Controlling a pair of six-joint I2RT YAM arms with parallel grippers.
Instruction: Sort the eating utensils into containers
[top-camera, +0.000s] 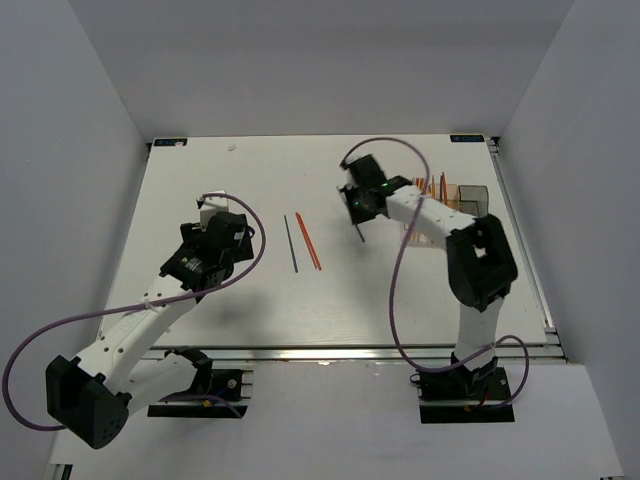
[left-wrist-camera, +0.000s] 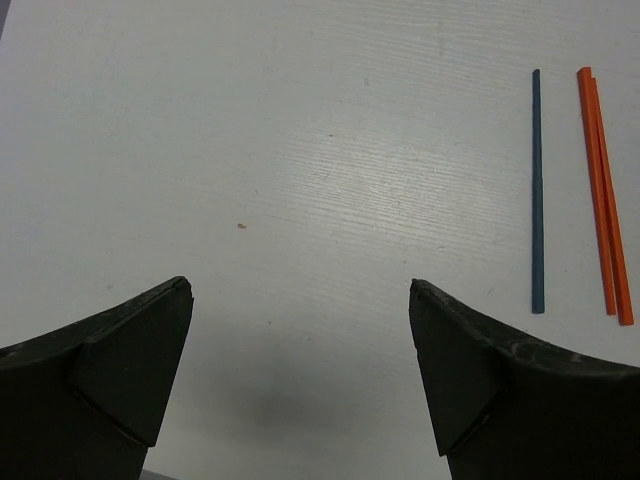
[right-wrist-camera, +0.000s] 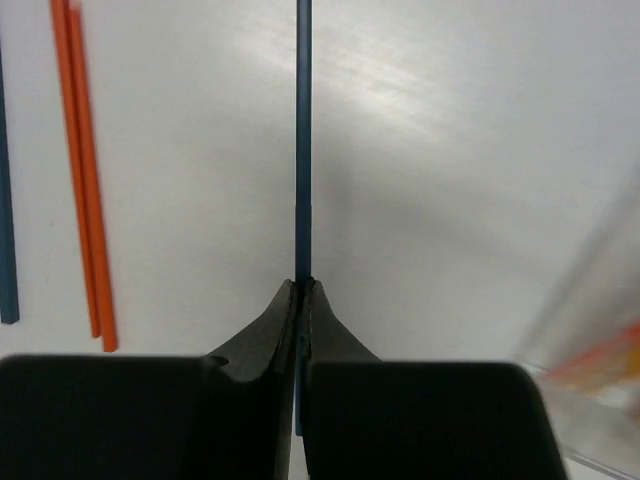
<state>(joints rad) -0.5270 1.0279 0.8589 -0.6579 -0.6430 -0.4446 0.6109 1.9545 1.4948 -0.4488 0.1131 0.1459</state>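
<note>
A white table (top-camera: 220, 300) is seen from above, with two robot arms mounted at its near edge. A pair of orange sticks (top-camera: 308, 240) lies side by side near the middle of the table and serves as the reference point here.

The right gripper (top-camera: 357, 212) is to the right of the orange pair. Its wrist camera shows the jaws pressed together on a thin dark blue stick (right-wrist-camera: 303, 150), which runs straight out from between the fingertips. Whether its far end touches the table cannot be told.

A second dark blue stick (top-camera: 290, 242) lies flat just left of the orange pair, roughly parallel to it and not touching.

The left gripper (top-camera: 208, 208) is well to the left of the orange pair. Its jaws are spread wide with only bare table between them.

The containers (top-camera: 470, 197), a row of small see-through bins, sit far to the right of the orange pair, beyond the right gripper. Orange pieces (top-camera: 443, 185) stand up inside them.
</note>
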